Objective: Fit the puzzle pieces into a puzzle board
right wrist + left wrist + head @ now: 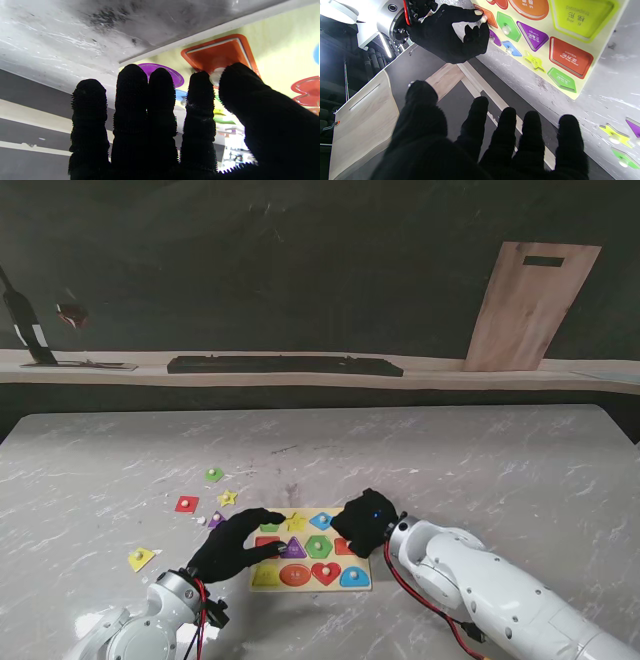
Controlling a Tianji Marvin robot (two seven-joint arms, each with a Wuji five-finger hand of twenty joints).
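Centrally, toward the near edge of the marble table [480,460], the yellow puzzle board [311,551] is laid flat. Some of its recesses are seen filled: a green hexagon [319,545], a red heart [325,572] and a blue semicircle [354,578] are listed among the seated pieces.

At the board's right far corner the right hand [365,522] is placed, black-gloved. In the right wrist view its thumb [240,82] and index finger [200,100] are pinched on the small white knob [215,75] of an orange-red square piece [220,53], which is held; whether that piece sits fully in its recess cannot be told. The other three fingers are held straight and close together.

At the board's left side the left hand [232,545] is recorded, fingers spread and holding nothing, its fingertips over the board's left edge by a red square [266,542].

Loose pieces are catalogued on the table to the left of the board: a green piece [214,475], a red square piece [187,504], a small yellow star [228,498], a purple piece [215,520] and a yellow piece [141,559] well apart, nearest the left edge.

Beyond the table, a dark tray [285,365] is laid on a ledge and a wooden board [530,305] is leaned against the dark wall.
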